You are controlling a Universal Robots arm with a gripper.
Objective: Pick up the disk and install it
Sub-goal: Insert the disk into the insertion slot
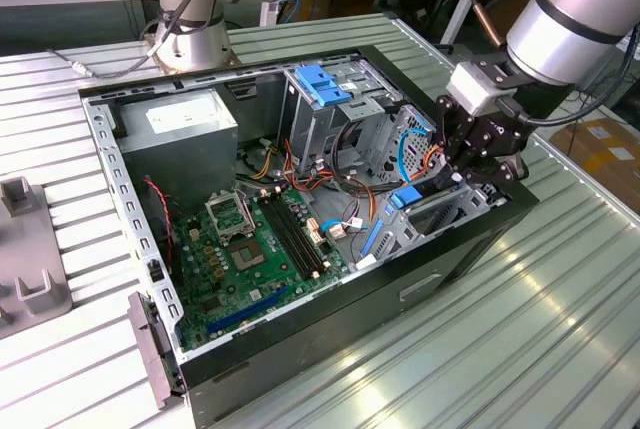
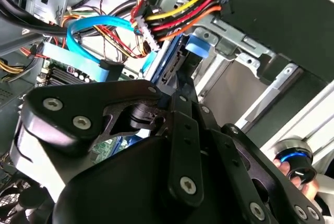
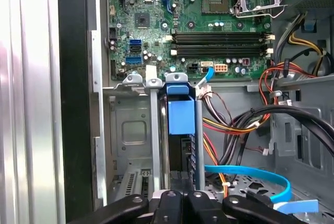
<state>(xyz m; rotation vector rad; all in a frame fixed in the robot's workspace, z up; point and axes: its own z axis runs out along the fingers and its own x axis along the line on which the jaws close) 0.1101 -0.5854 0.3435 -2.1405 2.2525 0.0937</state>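
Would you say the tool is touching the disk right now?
Touching. In the first wrist view the tool is shut at the near end of the disk, which stands on edge in the metal drive cage.

Ribbed bare-aluminium desk: brushed, semi-glossy. Open black sheet-steel computer case: matt painted outside, dull grey metal inside. Grey-metal disk with bright blue plastic rails: smooth plastic. Black metal end effector: matt, bolted plates.

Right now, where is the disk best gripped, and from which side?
Probably across its flat faces, at the end nearest the gripper, coming from the case's open side: the disk stands on edge in the bay, leaving that end free.
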